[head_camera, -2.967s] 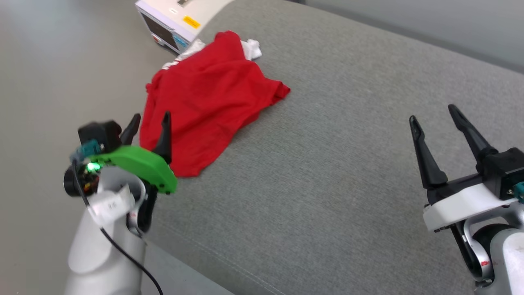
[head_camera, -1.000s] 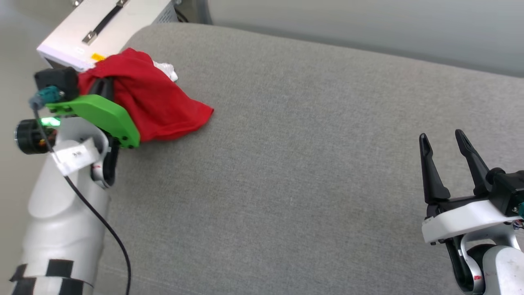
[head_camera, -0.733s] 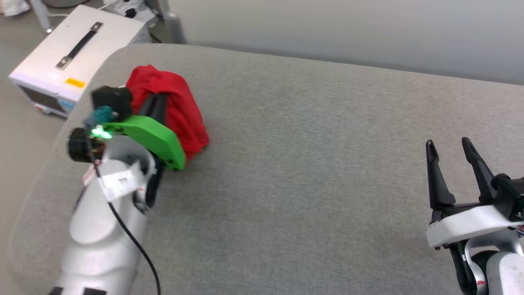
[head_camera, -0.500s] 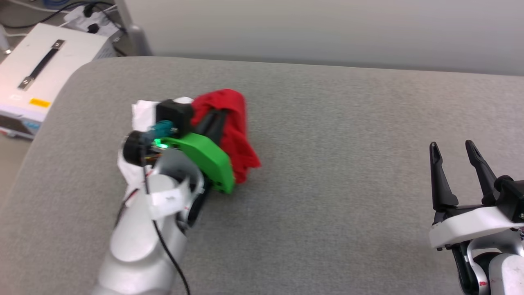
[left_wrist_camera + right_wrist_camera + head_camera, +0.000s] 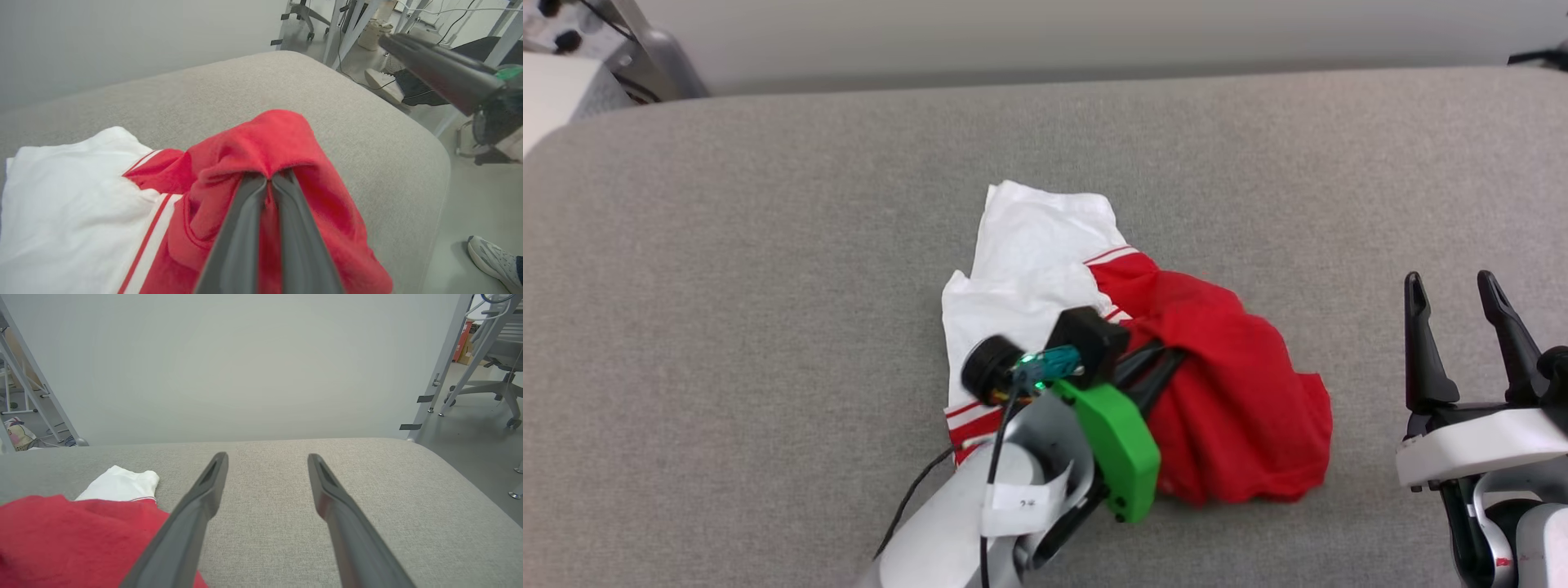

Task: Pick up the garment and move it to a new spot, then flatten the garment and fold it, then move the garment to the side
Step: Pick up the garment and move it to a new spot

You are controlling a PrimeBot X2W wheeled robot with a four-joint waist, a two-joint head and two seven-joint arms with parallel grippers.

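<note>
Garment (image 5: 1241, 408) lies in a crumpled heap on the grey bench (image 5: 768, 286), a little right of the middle in the head view. Its red body is bunched up toward the right, and a white sleeve (image 5: 1029, 261) spreads flatter to the far left of the heap. A strip of red-and-white trim (image 5: 968, 416) shows at the near edge.

The left pincer (image 5: 1176, 355) reaches into the red part from the near left side. Its two fingers are pressed together on a fold of the cloth. In the left wrist view the red fabric (image 5: 261, 139) humps over the tips of this pincer (image 5: 267, 177) and drapes down both sides, hiding the tips.

The right pincer (image 5: 1451, 286) stands to the right of the heap, apart from it, fingers spread and holding nothing. In the right wrist view the red cloth (image 5: 61, 535) lies to the left of its fingers (image 5: 267, 457), behind the left one, with bare bench between them.
</note>
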